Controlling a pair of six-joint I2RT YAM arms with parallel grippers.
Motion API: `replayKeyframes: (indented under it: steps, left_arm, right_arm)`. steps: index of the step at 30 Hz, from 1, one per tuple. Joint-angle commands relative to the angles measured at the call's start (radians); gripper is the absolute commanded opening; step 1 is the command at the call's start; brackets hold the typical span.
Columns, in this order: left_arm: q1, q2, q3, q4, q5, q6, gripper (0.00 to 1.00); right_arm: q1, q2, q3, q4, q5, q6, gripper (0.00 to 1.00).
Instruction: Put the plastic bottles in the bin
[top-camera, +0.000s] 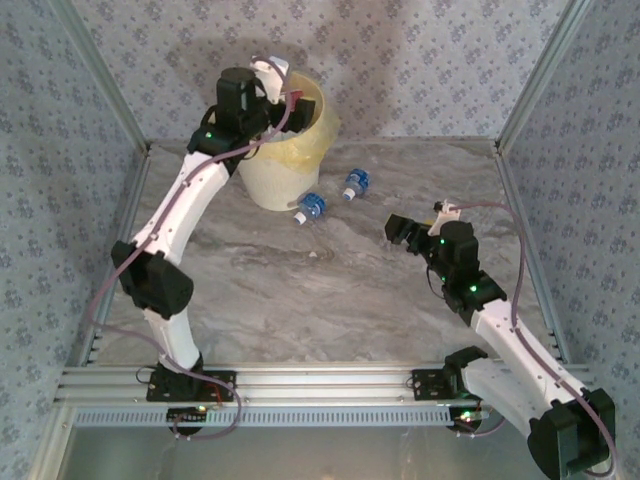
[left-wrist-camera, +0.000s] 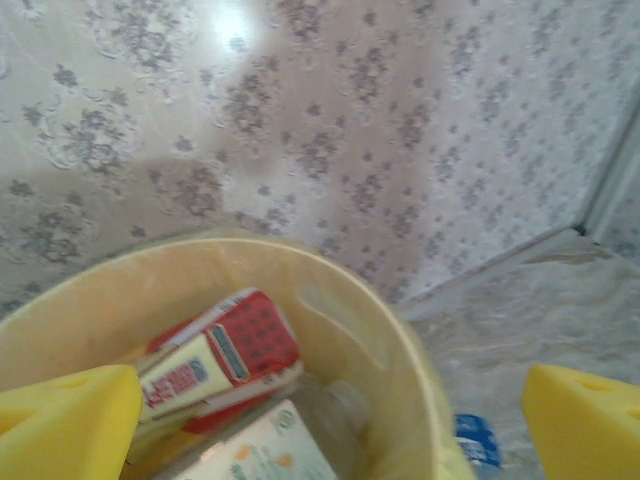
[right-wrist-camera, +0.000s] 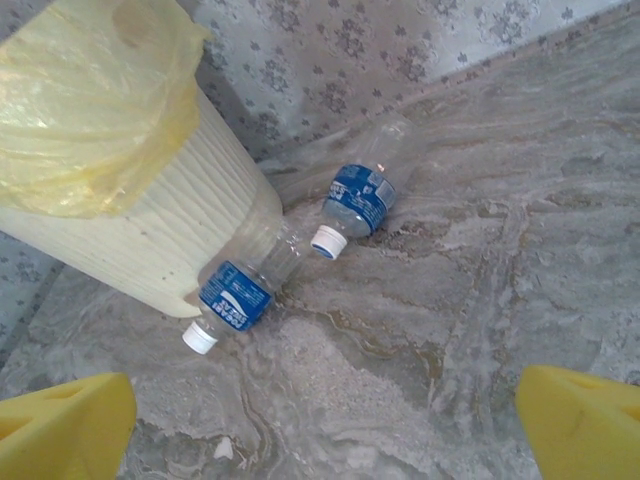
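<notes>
1. The bin (top-camera: 275, 170) stands on the table (top-camera: 330, 300) near its far-left corner, close to the back wall. A yellowish bag lines it and folds over its rim.

2. The left gripper (top-camera: 272, 75) hangs above the bin's opening. In the left wrist view we see its 2 yellow fingertips (left-wrist-camera: 65, 420) set wide apart, with the bin's interior between them.

3. Inside the bin we see a red-and-white carton (left-wrist-camera: 235, 355) lying tilted against the near wall, and below it a second item with a white and orange label (left-wrist-camera: 270, 450). A clear bottle body (left-wrist-camera: 335, 410) lies beside them.

4. 2 blue-labelled bottles lie on their sides on the table to the right of the bin. The nearer bottle (top-camera: 311, 208) touches the bin's base. The farther bottle (top-camera: 356, 184) lies just beside it, toward the far edge. Both have white caps.

5. The right gripper (top-camera: 400, 228) hovers over the table toward its right edge, near the 2 bottles but apart from them. Its jaws stand wide apart.
</notes>
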Motion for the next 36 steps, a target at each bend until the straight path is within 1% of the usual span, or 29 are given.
replayKeyframes:
  steps: [1,4,7,9,13,16,17,20,21,24,27,29,32,36]
  left_arm:
    - [-0.056,-0.094,-0.109,0.079,0.043,-0.037,0.98]
    - [-0.089,-0.156,-0.223,0.114,0.027,-0.060,0.98]
    - [-0.096,-0.234,-0.371,0.190,0.022,-0.143,0.98]
    - [-0.096,-0.292,-0.461,0.229,0.036,-0.189,0.98]
    - [-0.096,-0.411,-0.645,0.289,0.027,-0.291,0.98]
    - [-0.095,-0.477,-0.742,0.285,0.014,-0.318,0.98]
    - [-0.094,-0.494,-0.770,0.274,-0.002,-0.330,0.98]
    - [-0.093,-0.540,-0.862,0.278,-0.046,-0.359,0.98]
    - [-0.094,-0.554,-0.889,0.279,-0.068,-0.367,0.98]
    - [-0.088,-0.583,-0.937,0.275,-0.106,-0.379,0.98]
    - [-0.079,-0.602,-0.965,0.280,-0.131,-0.382,0.98]
    - [-0.071,-0.608,-0.979,0.288,-0.138,-0.385,0.98]
    - [-0.060,-0.614,-0.995,0.292,-0.145,-0.385,0.98]
    - [-0.044,-0.616,-1.019,0.297,-0.159,-0.387,0.98]
  right_arm:
    - [-0.008,0.022,0.038,-0.057,0.016,-0.001,1.00]
    - [-0.025,0.093,0.085,-0.113,-0.003,-0.014,1.00]
    - [-0.030,0.190,0.143,-0.142,-0.040,-0.032,1.00]
    - [-0.030,0.254,0.172,-0.128,-0.039,-0.027,1.00]
    - [-0.034,0.397,0.244,-0.082,-0.033,0.046,1.00]
    - [-0.027,0.538,0.333,-0.039,-0.031,0.077,1.00]
    - [-0.018,0.591,0.368,-0.034,-0.018,0.094,1.00]
    - [0.002,0.739,0.456,-0.007,0.084,0.166,1.00]
    - [0.003,0.800,0.494,0.004,0.094,0.173,1.00]
    - [0.003,0.962,0.656,-0.003,0.086,0.191,0.99]
    - [0.013,1.102,0.800,-0.076,0.165,0.237,0.98]
    - [0.020,1.170,0.862,-0.094,0.217,0.273,0.96]
    - [0.024,1.264,0.970,-0.148,0.237,0.311,0.94]
    - [0.031,1.379,1.131,-0.254,0.274,0.309,0.92]
